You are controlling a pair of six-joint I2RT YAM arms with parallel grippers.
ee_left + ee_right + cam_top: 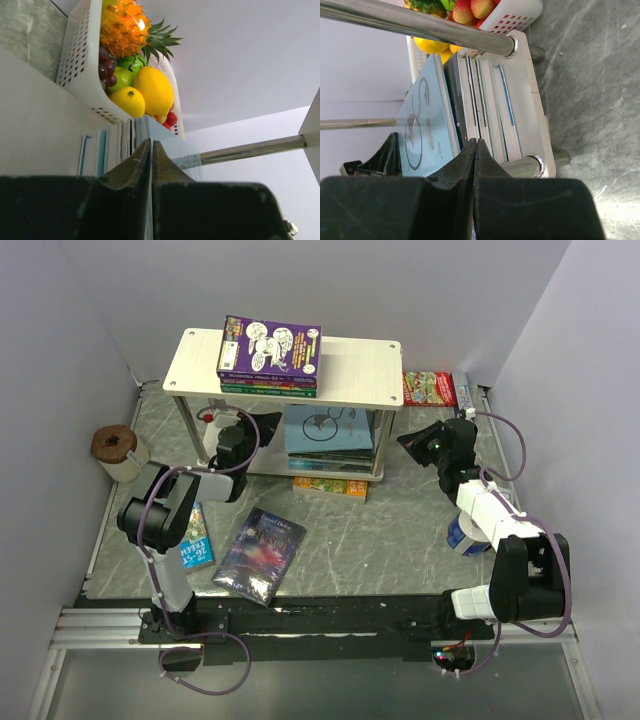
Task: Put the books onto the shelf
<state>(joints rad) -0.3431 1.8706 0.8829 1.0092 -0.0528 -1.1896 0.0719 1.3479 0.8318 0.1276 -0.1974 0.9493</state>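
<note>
**On the table before the shelf: three books yet to be lifted**

Across the grey table (pixel 400 530), the shelf (pixel 370 375) stands at the far side. Its pale top board carries a small stack headed by the purple book (pixel 270 345), and its lower board carries a stack with the light blue book (pixel 330 430) uppermost.

The left gripper (pixel 268 423) sits at the shelf's left end and the right gripper (pixel 405 440) at its right end. Both point inward at the lower stack. Each has its fingers pressed together. Whether the left pair nips a thin cover cannot be told.

Three books remain on the table before the shelf:

- **Dark starry book** (pixel 260 555): lies flat on the base side of both grippers and well apart from them, nearer the left arm. Its long axis runs front to back, with the far end leaning right.
- **Green cartoon book** (pixel 330 486): lies just beside the shelf's front foot, its long axis parallel to the shelf.
- **Blue-covered book** (pixel 197 545): lies partly beneath the left arm.

The judgement is that the left arm must draw back toward its base and open before any pick.
</note>
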